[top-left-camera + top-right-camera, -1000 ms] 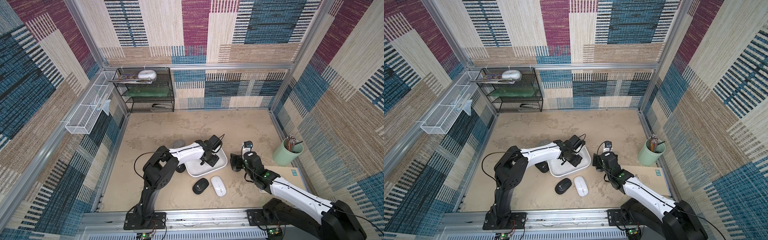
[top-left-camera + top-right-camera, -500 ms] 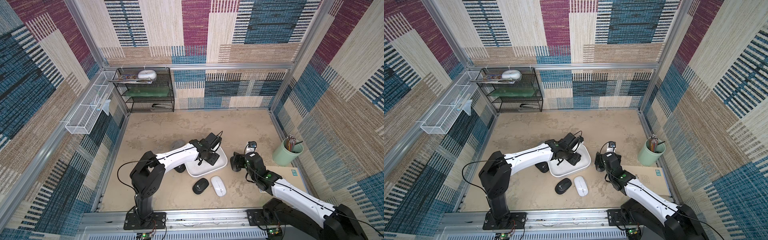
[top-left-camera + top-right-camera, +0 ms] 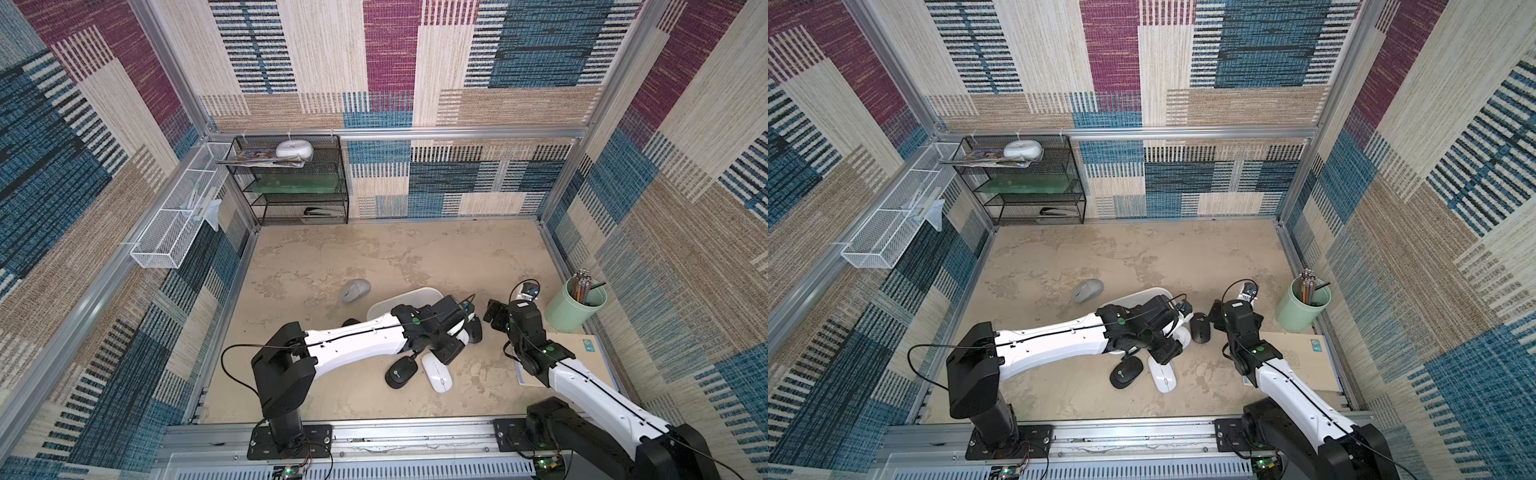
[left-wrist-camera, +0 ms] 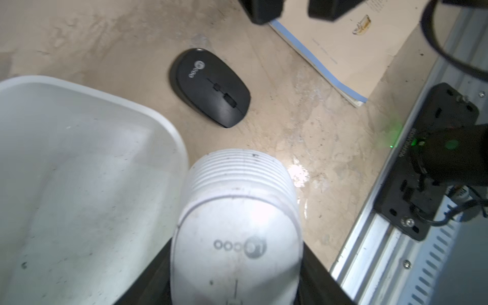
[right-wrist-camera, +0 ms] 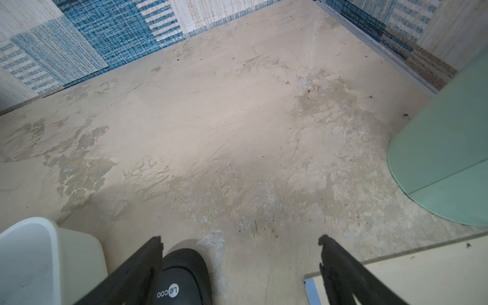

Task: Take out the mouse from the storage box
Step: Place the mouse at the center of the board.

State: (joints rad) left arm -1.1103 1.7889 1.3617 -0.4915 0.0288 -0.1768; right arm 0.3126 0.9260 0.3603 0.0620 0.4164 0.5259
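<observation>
The left end effector (image 4: 235,277) clamps the white mouse (image 4: 237,211) right above the storage box (image 4: 158,116) rim. Best to carry it over the table (image 4: 290,118), lower flat, then release. The right end effector (image 5: 240,243) gapes empty beside a black mouse (image 5: 184,274).

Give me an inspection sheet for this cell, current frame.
surface: beige tabletop, stained and patchy.
job's things: white tub, visible part empty; white mouse held just outside its rim.
clutter: grey mouse, black mouse beside loose white mouse, second black mouse, pencil cup, notebook.
claws: left claw shut on white mouse; right claw open, second black mouse by one finger.
cables: cable loop on left arm, wrist cable on right; no snag seen.
surroundings: black rack, wire basket, patterned walls.
</observation>
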